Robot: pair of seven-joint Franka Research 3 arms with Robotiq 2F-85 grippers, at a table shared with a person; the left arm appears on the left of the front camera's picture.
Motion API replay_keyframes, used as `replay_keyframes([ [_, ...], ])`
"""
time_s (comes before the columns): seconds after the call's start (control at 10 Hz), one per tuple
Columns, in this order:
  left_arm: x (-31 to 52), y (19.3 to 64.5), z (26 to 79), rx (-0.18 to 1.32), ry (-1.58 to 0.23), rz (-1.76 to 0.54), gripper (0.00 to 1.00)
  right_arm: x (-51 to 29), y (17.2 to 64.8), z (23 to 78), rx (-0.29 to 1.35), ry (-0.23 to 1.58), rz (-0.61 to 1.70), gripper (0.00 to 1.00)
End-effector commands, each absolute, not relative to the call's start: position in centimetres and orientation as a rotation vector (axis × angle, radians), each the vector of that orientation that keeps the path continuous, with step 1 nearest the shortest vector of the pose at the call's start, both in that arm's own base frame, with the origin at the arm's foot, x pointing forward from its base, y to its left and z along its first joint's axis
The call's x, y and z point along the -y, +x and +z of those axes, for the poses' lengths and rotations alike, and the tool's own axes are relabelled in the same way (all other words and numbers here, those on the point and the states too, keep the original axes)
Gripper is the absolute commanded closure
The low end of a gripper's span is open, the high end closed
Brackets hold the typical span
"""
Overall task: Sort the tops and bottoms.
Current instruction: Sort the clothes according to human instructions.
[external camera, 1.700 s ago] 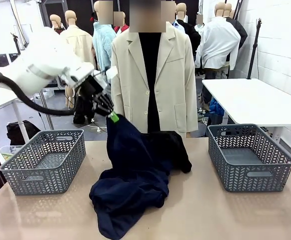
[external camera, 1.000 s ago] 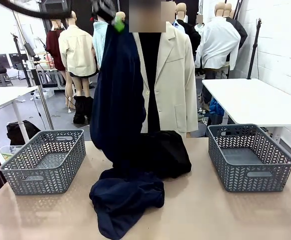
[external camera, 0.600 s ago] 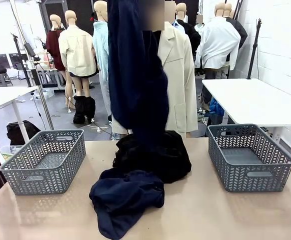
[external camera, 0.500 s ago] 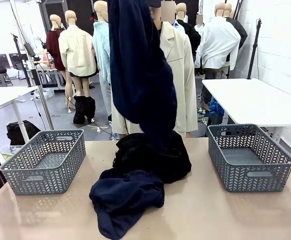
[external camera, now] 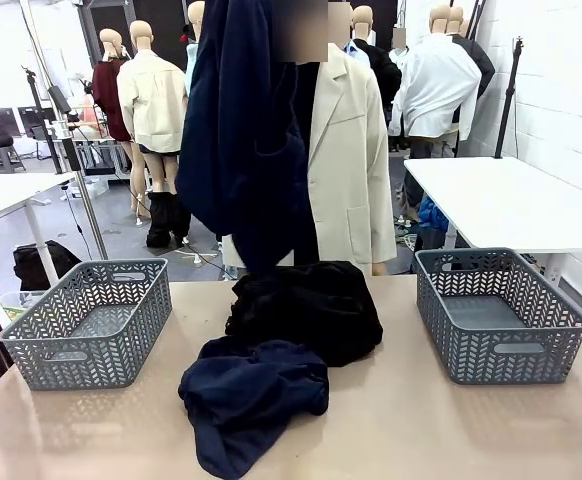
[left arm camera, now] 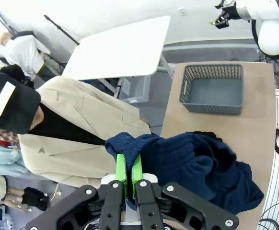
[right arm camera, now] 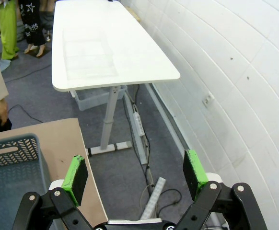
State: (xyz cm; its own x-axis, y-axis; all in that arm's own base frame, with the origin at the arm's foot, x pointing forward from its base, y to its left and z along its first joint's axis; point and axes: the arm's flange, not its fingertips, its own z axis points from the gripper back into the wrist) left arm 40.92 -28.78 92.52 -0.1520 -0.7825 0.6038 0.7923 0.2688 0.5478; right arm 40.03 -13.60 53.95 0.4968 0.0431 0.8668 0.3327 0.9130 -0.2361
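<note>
Navy cloth hangs high over the far middle of the table [external camera: 441,430]: you are looking at a navy garment [external camera: 246,140] that drops from the top of the front view, in front of the person [external camera: 356,170] in the beige jacket. Your left gripper [left arm camera: 129,160] has its green pads pinched tight on a fold of this garment, and the rest spills away below the fingers in the left wrist view. The garment's lower end reaches the top of the black garment [external camera: 306,310] heaped on the table; you cannot tell whether the two touch. A second navy garment [external camera: 251,395] lies crumpled just in front of the black one, touching it. The left basket [external camera: 91,320] and the right basket [external camera: 496,315] stand well apart at either side. Your right gripper [right arm camera: 135,175] has its pads spread wide with nothing between them, out past the table's edge beside the right basket, above the floor near a white table [right arm camera: 106,43].
</note>
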Motion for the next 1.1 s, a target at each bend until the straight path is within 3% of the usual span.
replay_keyframes([
  [0.0,28.46,40.52,92.8,1.052,-0.016,-1.39,1.0,13.65,40.05,53.93,1.046,-0.404,-0.18,0.0],
  [1.0,28.46,40.52,92.8,1.052,-0.016,-1.39,1.0,13.65,40.05,53.93,1.046,-0.404,-0.18,0.0],
])
